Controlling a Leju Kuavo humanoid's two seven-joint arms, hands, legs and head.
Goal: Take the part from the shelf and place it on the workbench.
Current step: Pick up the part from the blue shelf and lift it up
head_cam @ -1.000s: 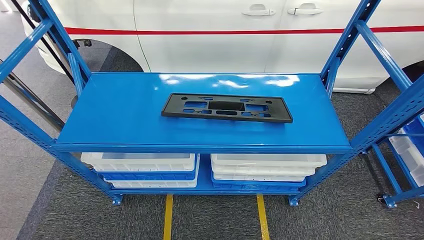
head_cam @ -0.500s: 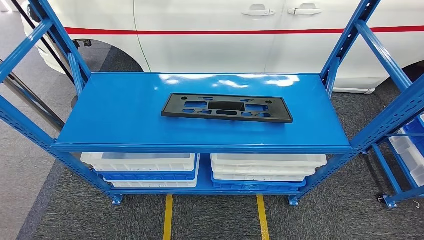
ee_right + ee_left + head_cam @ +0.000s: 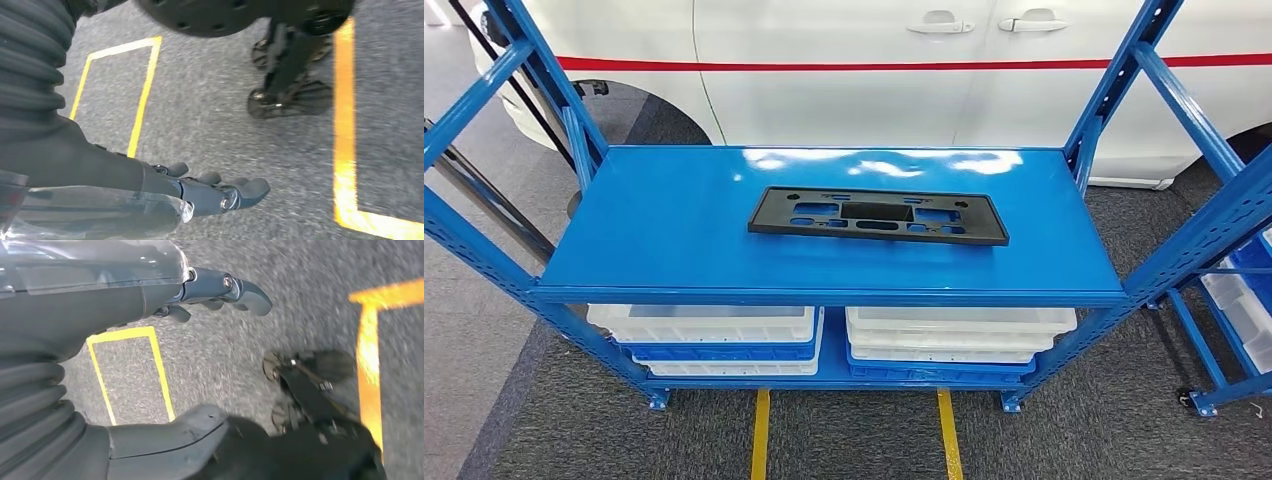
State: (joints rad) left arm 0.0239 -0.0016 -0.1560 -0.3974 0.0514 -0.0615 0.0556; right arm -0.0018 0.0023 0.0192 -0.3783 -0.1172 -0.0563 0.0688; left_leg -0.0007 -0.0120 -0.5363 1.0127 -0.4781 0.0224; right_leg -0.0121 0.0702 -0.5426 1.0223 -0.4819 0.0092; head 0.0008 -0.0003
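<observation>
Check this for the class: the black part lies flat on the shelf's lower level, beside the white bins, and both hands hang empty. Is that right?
One error: the black part lies on the shelf's top level, as the head view shows. The white bins sit below it. The left hand and right hand are indeed empty.

Right hand (image 3: 200,192) empty, fingers (image 3: 250,189) extended, over grey floor (image 3: 210,120) w/ yellow tape lines (image 3: 345,125)

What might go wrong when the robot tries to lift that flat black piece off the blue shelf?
The black plastic part lies flat on the glossy blue shelf, so fingers may struggle to get under it and could push it along instead. It is long and thin, so held at one end it might tilt or slip. Both the left hand and right hand hang empty over the floor, and raising them could knock the shelf's front edge or uprights.
</observation>
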